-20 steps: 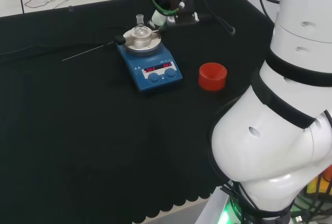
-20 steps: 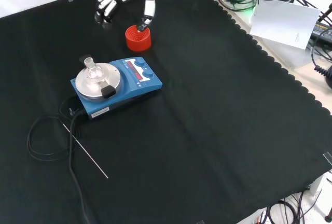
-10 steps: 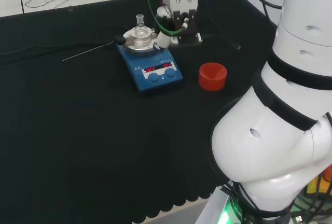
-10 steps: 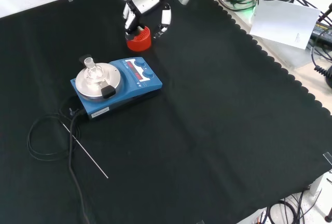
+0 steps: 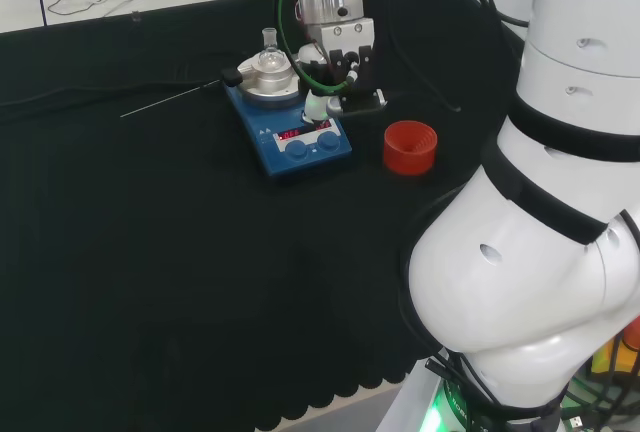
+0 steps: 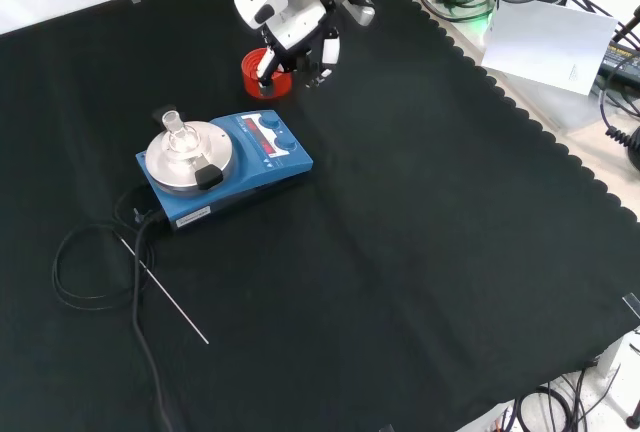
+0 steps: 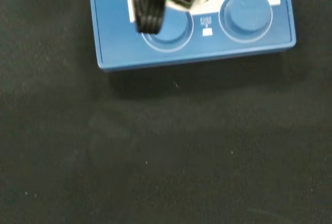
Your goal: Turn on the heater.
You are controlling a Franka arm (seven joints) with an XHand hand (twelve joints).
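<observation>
Heater (image 5: pixel 296 132) knob-end toward hand (image 5: pixel 335 87)

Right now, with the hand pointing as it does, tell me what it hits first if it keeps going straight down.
Probably the heater's front panel: in the wrist view a fingertip overlaps one of its blue knobs. The hand hangs above that end in the head view, but the gap is unclear.

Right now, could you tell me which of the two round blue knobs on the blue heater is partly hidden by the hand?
In the wrist view, the round blue knob crossed by the hand's black finger; the other knob is uncovered.
</observation>
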